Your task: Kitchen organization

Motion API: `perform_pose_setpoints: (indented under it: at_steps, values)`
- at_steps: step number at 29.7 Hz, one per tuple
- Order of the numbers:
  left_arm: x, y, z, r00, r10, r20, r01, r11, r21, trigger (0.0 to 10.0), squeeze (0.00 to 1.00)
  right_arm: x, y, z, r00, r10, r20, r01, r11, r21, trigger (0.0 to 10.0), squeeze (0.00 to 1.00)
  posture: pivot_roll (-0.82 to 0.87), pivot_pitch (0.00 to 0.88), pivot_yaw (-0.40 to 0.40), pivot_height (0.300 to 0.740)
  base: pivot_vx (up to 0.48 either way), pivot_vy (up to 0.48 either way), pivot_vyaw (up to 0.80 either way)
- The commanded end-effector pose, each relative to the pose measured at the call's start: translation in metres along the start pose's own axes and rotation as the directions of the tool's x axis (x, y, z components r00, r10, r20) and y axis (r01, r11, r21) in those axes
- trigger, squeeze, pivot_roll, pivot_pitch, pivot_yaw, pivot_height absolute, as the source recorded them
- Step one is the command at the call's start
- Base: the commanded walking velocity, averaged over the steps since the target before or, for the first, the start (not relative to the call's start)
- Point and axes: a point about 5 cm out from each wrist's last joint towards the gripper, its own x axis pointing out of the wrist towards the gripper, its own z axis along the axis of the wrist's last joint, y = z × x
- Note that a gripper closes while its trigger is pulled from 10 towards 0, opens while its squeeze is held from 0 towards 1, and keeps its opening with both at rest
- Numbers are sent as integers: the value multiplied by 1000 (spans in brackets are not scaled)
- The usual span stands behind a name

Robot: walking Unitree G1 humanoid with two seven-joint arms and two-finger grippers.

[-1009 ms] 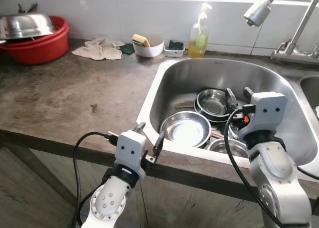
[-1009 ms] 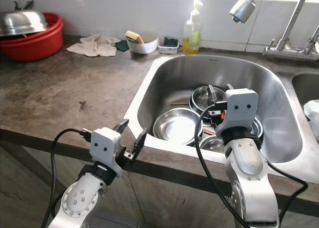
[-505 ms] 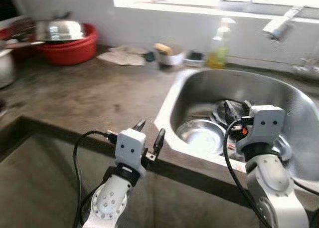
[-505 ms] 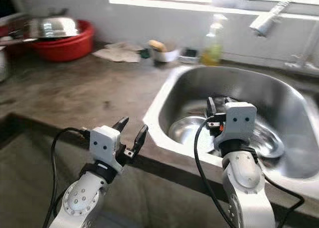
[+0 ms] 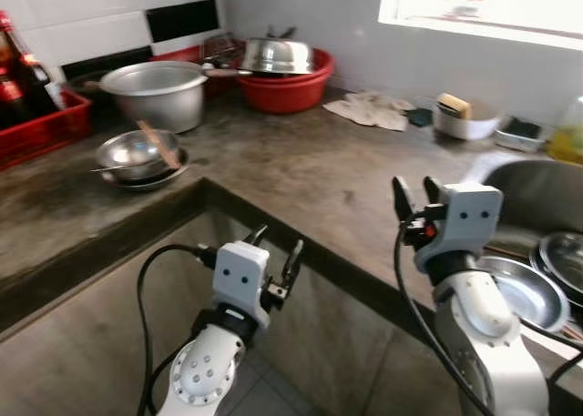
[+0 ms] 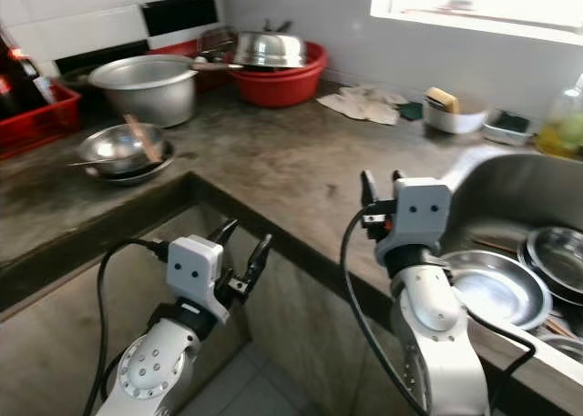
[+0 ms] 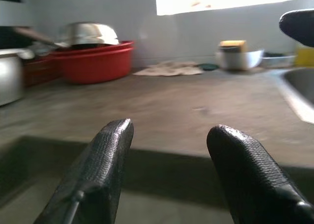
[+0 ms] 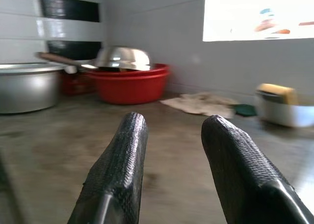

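Note:
My left gripper (image 5: 278, 241) is open and empty, held low in front of the counter's front edge (image 5: 301, 243). Over the counter by the sink, my right gripper (image 5: 414, 190) is raised, also open and empty. Steel bowls (image 6: 496, 289) lie in the steel sink (image 6: 463, 166) at the right. A red basin (image 5: 287, 84) with an upturned steel bowl (image 5: 276, 56) on it stands at the back. Left of it are a large metal pot (image 5: 159, 93) and stacked steel bowls (image 5: 138, 158) with a wooden stick across them.
The dark counter bends in an L around a recess at the lower left. A red crate (image 5: 32, 116) with bottles stands at the far left. A cloth (image 5: 372, 113), a white bowl with a sponge (image 5: 463, 123) and a soap bottle (image 6: 565, 125) line the back wall.
The camera has swung left: the sink slid to the right edge, and the counter corner with pot, bowls and crate came into view. Both grippers stay open and empty.

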Motion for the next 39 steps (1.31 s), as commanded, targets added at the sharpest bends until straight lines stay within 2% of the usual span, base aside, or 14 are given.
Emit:
perform_pose_setpoints:
  at_steps: [1,14,23,31,39]
  values:
    - [-1,6,-1,1000,23,-8,-23,1000,19,10000,0,3,7,3,1000,25,10,-25,999,25,10000,0,142,54,-27,740,0,465,800]
    - [-2,6,-2,999,40,-18,-39,998,56,10000,0,7,12,2,999,49,4,-49,998,33,10000,0,147,65,-33,740,0,0,800]
    - [-1,5,-4,998,47,-29,-46,998,46,10000,0,13,9,0,999,35,-18,-34,998,44,10000,0,145,71,-33,740,0,0,0]
    - [-2,7,-4,998,62,-18,-60,995,77,10000,0,16,11,-1,998,58,-24,-57,998,31,10000,0,148,74,-34,740,0,0,0]
    - [-4,8,-6,997,72,-32,-69,994,86,10000,0,22,14,4,997,75,-4,-75,996,44,10000,0,148,81,-39,740,418,-65,0]
